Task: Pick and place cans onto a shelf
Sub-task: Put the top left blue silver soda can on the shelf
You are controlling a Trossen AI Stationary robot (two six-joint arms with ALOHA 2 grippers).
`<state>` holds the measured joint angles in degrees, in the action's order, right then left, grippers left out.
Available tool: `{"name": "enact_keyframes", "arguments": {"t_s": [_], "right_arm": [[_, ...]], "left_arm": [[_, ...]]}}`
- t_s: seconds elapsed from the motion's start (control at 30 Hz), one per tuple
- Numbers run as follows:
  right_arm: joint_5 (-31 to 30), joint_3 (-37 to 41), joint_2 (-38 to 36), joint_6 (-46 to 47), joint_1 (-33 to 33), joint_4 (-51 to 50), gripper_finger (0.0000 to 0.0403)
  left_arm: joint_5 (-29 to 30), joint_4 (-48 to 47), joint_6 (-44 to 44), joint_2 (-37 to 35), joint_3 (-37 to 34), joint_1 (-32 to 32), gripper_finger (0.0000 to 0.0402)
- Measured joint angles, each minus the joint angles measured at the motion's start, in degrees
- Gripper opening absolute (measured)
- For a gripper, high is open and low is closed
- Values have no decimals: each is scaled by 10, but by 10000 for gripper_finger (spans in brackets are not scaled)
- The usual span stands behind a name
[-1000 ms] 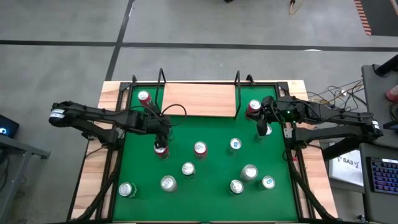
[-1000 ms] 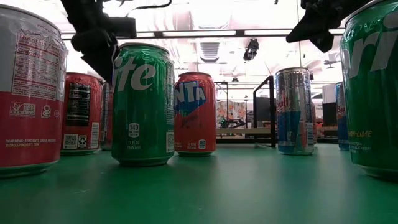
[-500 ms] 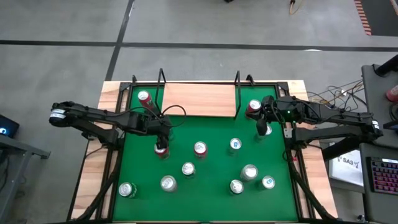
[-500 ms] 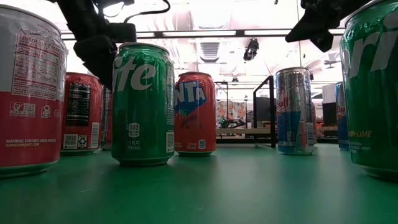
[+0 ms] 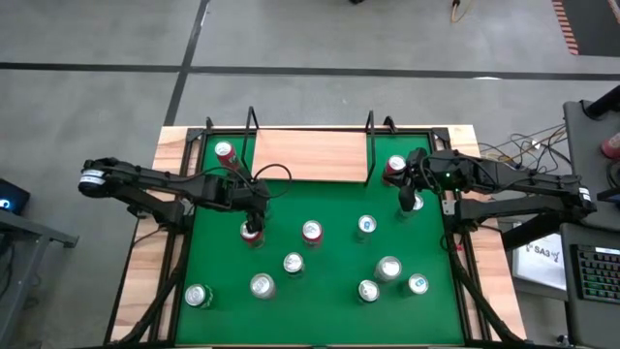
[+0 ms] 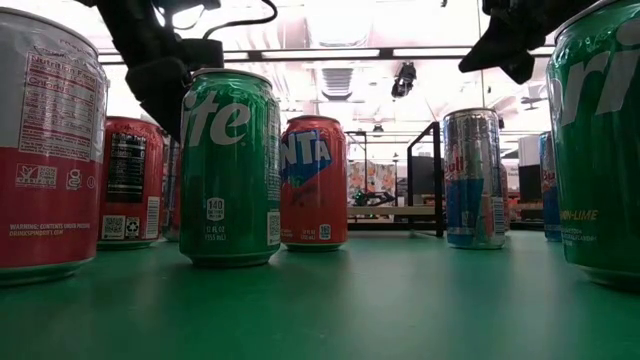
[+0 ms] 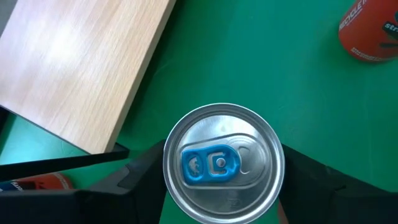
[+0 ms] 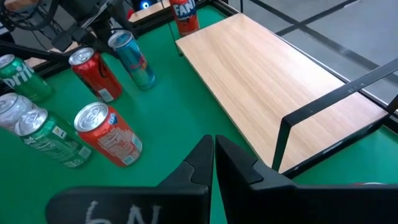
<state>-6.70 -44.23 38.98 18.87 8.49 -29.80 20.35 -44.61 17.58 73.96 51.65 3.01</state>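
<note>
My left gripper (image 5: 253, 219) is closed, pointing down, on a blue-and-silver can (image 5: 251, 235) left of the table's middle. Its two fingers (image 7: 142, 177) stand on either side of the can's silver top (image 7: 222, 163), which has a blue tab. In the low view this gripper (image 6: 165, 80) sits at the can's top (image 6: 130, 180). My right gripper (image 8: 212, 152) is shut and empty, above the table at the right (image 5: 412, 197), beside a red can (image 5: 394, 167). The light-wood shelf (image 5: 310, 155) lies at the far edge.
Several more cans stand on the green table (image 5: 329, 325): a Fanta can (image 5: 224, 150) left of the shelf, a red one (image 5: 311, 231), a blue-topped one (image 5: 366, 225), and others toward the near edge. Black wire uprights (image 5: 369, 145) stand at the shelf's ends.
My left gripper has come down a little, onto the blue-and-silver can's top. The cans have stayed where they were.
</note>
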Motion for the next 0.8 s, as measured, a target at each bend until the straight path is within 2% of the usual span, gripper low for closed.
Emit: {"name": "enact_keyframes", "arguments": {"t_s": [0.23, 0.43, 0.8], "right_arm": [[0, 0, 0, 0, 0, 0, 9], [0, 0, 1, 1, 0, 0, 9], [0, 0, 5, 2, 0, 0, 9]], "left_arm": [[-15, -5, 2, 0, 14, 2, 228], [-14, -25, -23, 0, 55, 8, 228], [-19, -77, -140, -1, 177, 5, 228]]}}
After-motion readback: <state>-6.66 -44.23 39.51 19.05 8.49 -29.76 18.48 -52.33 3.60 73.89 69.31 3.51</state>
